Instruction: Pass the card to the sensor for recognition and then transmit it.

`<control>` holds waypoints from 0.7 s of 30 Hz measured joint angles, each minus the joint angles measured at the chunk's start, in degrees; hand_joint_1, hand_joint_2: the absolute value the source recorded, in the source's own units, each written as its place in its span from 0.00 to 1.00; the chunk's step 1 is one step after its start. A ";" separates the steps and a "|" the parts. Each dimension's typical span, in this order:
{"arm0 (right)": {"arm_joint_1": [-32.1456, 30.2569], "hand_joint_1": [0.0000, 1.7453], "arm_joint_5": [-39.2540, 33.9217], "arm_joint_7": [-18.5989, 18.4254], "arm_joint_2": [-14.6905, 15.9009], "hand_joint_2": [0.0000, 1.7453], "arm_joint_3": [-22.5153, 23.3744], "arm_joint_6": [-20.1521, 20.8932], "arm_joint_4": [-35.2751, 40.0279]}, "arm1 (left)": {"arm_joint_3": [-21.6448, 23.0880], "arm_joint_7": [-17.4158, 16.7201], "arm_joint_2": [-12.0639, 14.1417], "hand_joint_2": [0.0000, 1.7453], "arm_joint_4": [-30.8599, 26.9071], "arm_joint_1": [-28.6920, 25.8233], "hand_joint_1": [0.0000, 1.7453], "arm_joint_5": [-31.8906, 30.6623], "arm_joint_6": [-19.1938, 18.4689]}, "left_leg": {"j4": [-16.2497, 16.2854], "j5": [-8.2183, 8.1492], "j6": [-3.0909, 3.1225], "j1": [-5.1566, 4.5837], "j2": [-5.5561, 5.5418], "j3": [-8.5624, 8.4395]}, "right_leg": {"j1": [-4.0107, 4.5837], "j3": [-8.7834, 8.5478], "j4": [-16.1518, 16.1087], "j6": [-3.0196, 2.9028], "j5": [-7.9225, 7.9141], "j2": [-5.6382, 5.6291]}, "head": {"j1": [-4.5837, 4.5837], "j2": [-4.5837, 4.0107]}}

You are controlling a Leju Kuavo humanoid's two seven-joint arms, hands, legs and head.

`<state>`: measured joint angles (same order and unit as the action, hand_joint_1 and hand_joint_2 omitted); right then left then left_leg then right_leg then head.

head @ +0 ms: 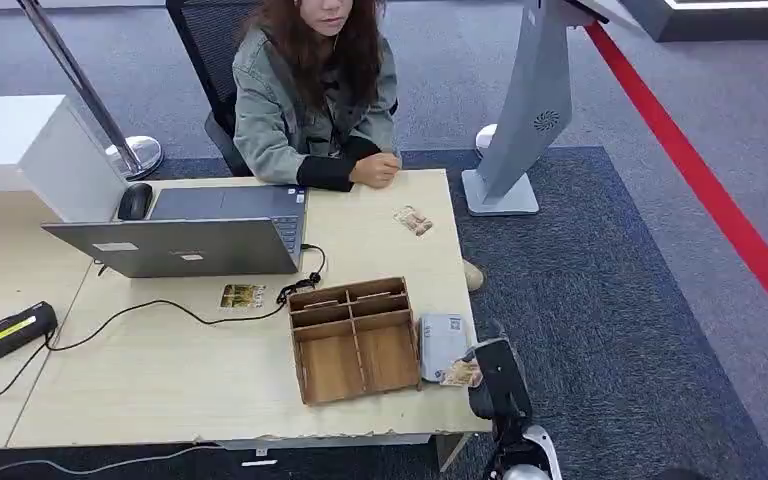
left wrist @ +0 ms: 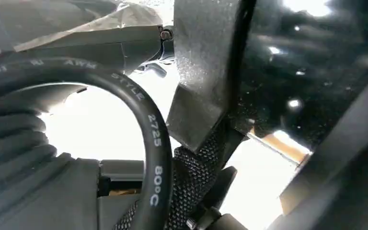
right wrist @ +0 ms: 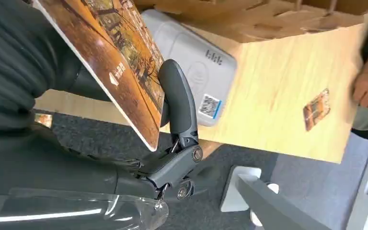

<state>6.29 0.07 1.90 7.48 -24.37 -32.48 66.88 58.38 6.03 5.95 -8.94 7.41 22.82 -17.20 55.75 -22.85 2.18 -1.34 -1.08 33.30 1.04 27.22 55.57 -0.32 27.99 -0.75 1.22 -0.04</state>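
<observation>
Head view is showing a pale wooden table [head: 180, 385], a slotted wooden box [head: 353, 338] and, just beside it, the smooth grey sensor [head: 441, 343]. Over the sensor's near edge the right hand [head: 493, 378] is pinching the card [right wrist: 120, 62], fingers clamped on its faces. Thin, stiff, glossy and light, it is probably slippery; grip flat faces near an edge. Left hand's fingers: cannot tell.

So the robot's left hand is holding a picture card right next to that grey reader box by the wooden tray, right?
Not quite: it is the right hand holding the card, as the right wrist view shows. The rest stands: it is beside the grey reader by the wooden tray.
</observation>
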 joint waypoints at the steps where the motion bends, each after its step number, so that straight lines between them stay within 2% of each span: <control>1: -0.04 1.00 -0.02 0.11 0.00 1.00 0.00 -0.02 -0.44 | 0.02 0.00 0.00 0.00 0.00 0.00 0.00 0.00 0.00 | 0.00 0.00 0.00 0.00 0.00 0.00 | 0.00 0.00 0.00 0.00 0.00 0.00 | 0.00 0.00; 12: -0.03 1.00 -1.18 2.21 -0.18 1.00 -0.02 0.07 -5.24 | 0.02 0.00 0.00 0.00 0.00 0.01 0.00 0.00 0.00 | -0.01 0.00 0.00 0.00 0.00 0.00 | 0.01 0.00 0.00 0.00 0.00 0.00 | 0.00 0.00; 21: 0.06 1.00 -1.33 2.34 -0.24 1.00 -0.02 0.04 -7.03 | 0.00 0.00 -0.04 0.00 0.00 0.00 0.00 0.48 0.00 | 0.00 0.00 0.00 0.00 0.00 0.00 | 0.00 -0.01 0.00 0.00 0.00 0.00 | 0.00 0.00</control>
<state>6.36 -1.27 4.24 7.23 -24.39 -32.44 59.85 58.38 6.03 5.90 -8.94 7.41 23.30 -17.20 55.74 -22.85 2.18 -1.34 -1.08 33.30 1.05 27.21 55.57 -0.32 28.00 -0.75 1.22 -0.04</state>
